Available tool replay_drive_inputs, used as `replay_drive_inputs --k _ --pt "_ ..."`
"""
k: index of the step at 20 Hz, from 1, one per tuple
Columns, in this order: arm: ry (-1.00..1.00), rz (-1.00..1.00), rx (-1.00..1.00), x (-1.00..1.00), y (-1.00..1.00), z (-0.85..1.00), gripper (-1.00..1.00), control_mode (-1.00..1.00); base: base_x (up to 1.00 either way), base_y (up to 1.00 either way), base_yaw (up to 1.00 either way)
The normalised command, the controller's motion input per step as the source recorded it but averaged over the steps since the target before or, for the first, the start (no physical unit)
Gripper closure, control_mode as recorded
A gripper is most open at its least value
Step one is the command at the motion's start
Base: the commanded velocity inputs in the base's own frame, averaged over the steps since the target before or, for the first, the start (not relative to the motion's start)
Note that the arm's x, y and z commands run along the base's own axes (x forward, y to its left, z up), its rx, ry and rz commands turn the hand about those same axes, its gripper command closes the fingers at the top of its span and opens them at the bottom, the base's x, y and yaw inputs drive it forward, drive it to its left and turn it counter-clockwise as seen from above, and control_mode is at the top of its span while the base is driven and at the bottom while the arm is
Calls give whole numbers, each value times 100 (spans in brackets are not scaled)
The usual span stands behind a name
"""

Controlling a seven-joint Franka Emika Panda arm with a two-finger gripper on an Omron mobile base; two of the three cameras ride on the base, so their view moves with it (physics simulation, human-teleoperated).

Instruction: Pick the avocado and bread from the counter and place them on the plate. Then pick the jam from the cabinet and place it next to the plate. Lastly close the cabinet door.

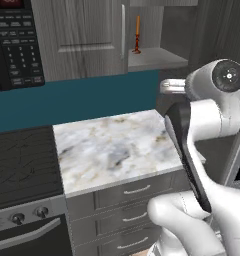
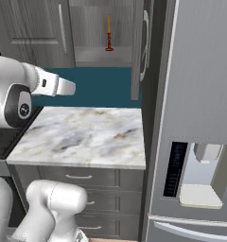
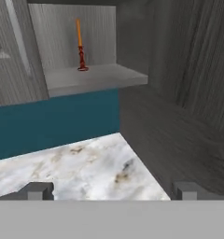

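No text, label, brand or number is proving readable anywhere in these pictures. The black microwave [image 1: 14,42], sitting at about ten o'clock in the left base view, is showing rows of pale keypad marks and a small red display at its top edge, but all of it is blurring into smudges too small to make out. The stove knobs [image 1: 18,218], lying at about eight o'clock in that same view, are carrying no markings that can be made out.
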Motion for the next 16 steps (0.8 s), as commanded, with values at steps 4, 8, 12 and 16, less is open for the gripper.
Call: replay_drive_inputs --k 4,8,12,16 --pt "-40 13 -8 -51 -41 6 -100 -100 0 0 0" --pt "-41 10 -17 -55 -19 -2 -100 -100 0 0 0" --pt "-40 2 -7 -50 -7 10 -100 -100 0 0 0" --pt "-19 0 0 -19 0 18 -100 -100 0 0 0"
